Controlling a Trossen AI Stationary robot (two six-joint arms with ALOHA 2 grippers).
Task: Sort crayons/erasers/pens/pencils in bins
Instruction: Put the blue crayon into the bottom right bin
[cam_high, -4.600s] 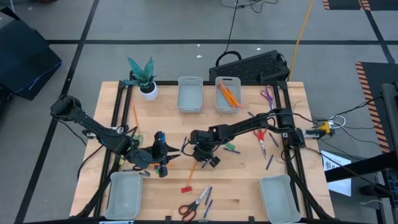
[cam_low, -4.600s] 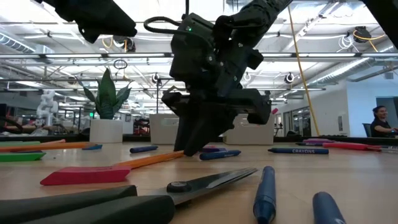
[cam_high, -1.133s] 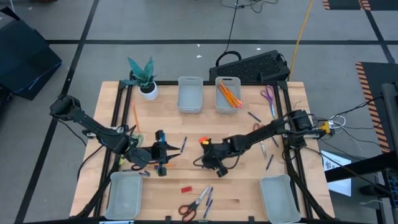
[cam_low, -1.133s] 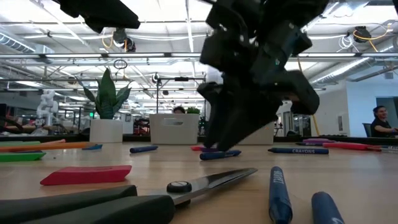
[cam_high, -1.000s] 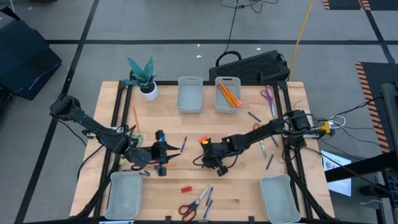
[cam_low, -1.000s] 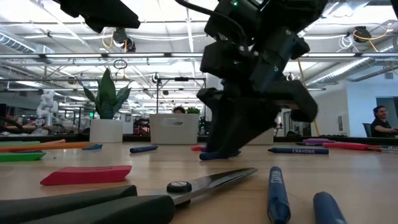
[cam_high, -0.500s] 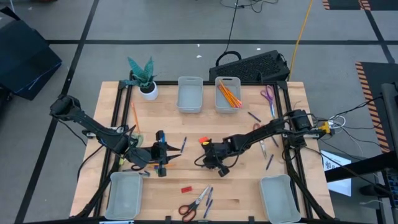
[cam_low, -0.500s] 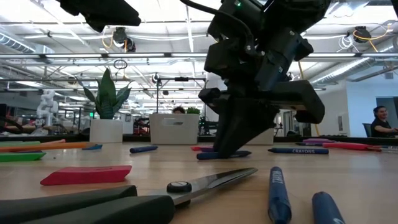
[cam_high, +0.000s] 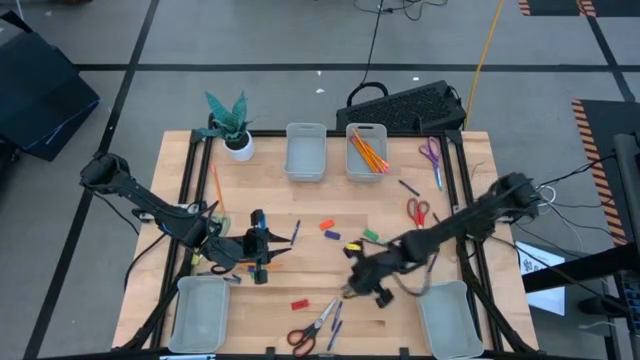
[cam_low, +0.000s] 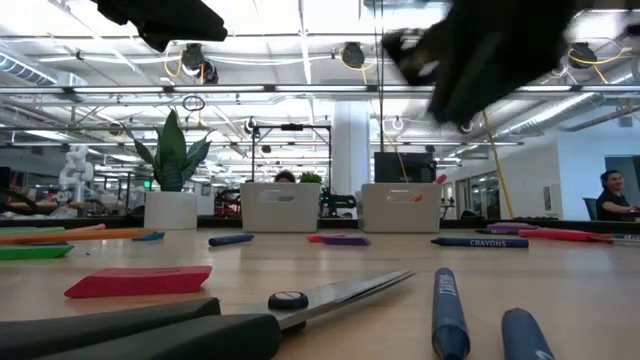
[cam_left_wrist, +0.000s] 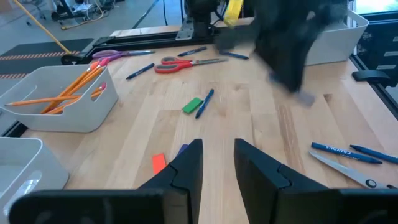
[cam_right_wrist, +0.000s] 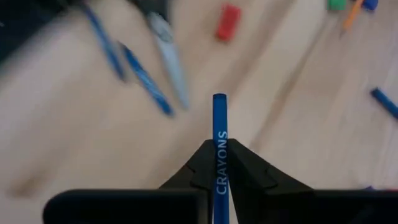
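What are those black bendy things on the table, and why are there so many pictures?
They are two robot arms, each with a two-finger gripper for picking things up. Four cameras took the pictures together: one above the table, one at table-top height, and one on each arm's wrist.

On the wooden table lie scissors, small erasers and blue crayons. There are pale bins too, and one already holds orange pencils. A plant pot stands in a corner.

The right gripper is up off the table near a bin at the front. Its wrist camera shows it pinching a blue crayon with CRAYONS printed on it. The left gripper waits with its fingers apart, holding nothing.
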